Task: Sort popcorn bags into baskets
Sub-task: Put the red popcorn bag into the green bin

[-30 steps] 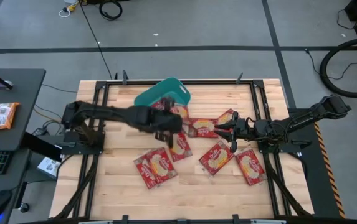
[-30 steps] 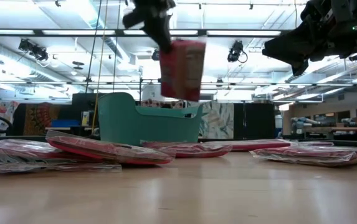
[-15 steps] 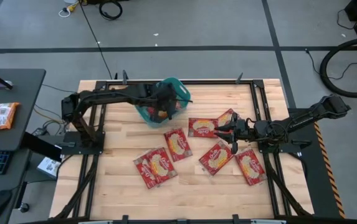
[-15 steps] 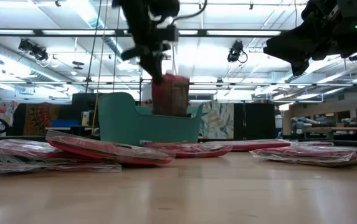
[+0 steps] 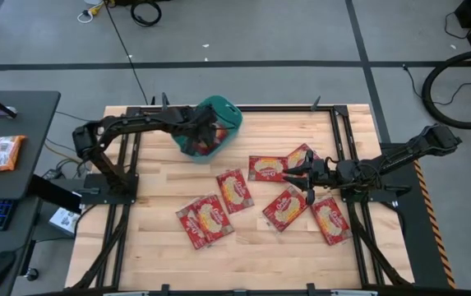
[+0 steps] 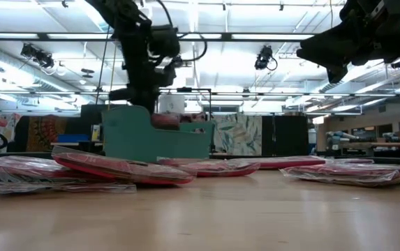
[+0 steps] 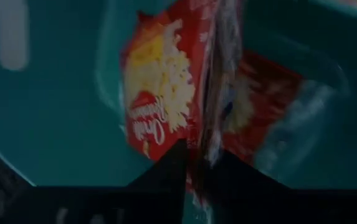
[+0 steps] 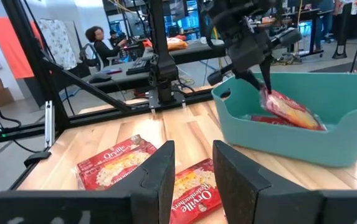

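Carried popcorn bag (image 8: 287, 107) has been brought from above the table down inside the teal basket (image 5: 210, 123), tilted on another bag. It is still pinched by the left gripper (image 8: 262, 82) (release not yet made). Right gripper (image 5: 301, 177), fingers apart, hovers empty over the loose bags (image 5: 284, 207).

Even overhead light is seen on the pale wooden table (image 5: 243, 238). The red foil popcorn packet (image 7: 166, 106) is blurred, dim up close.

Bagged popcorn packet (image 7: 166, 93) blurred, lower edge hidden.
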You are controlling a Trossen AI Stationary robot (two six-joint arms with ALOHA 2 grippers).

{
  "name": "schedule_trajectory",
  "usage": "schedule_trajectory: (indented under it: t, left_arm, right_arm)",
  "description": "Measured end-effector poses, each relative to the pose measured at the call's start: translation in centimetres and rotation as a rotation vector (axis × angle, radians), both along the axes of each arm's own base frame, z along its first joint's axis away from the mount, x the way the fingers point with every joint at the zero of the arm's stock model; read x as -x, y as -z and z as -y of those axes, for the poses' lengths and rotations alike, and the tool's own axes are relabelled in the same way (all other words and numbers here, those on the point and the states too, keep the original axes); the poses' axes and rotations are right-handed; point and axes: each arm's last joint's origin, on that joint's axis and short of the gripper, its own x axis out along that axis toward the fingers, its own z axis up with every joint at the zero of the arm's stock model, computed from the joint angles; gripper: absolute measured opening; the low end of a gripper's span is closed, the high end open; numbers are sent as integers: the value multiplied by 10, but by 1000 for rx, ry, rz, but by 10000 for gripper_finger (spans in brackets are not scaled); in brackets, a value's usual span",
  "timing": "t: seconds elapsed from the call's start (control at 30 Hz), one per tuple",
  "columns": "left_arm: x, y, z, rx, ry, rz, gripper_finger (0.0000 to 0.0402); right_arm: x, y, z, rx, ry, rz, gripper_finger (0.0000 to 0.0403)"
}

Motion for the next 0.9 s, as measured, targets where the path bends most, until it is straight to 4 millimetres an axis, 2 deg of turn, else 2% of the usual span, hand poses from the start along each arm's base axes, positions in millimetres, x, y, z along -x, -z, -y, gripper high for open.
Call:
schedule_trajectory:
  t: [0.27,0.4,0.47,0.73,0.9]
  left_arm:
    - [5,-6,18,-34,-70,-48,145]
    - [3,-14,26,-167,-96,-63,166]
    - [-2,-21,31,-175,-113,-21,169]
    - [-32,-52,63,131,-205,380,171]
    - [-45,-57,90,240,-166,487,171]
  right_arm:
    - [0,0,0,0,0,0,114]
    - [0,0,0,0,0,1,114]
    - [0,0,0,0,0,4,114]
    - [0,0,0,8,0,-1,114]
    - [0,0,0,8,6,-1,114]
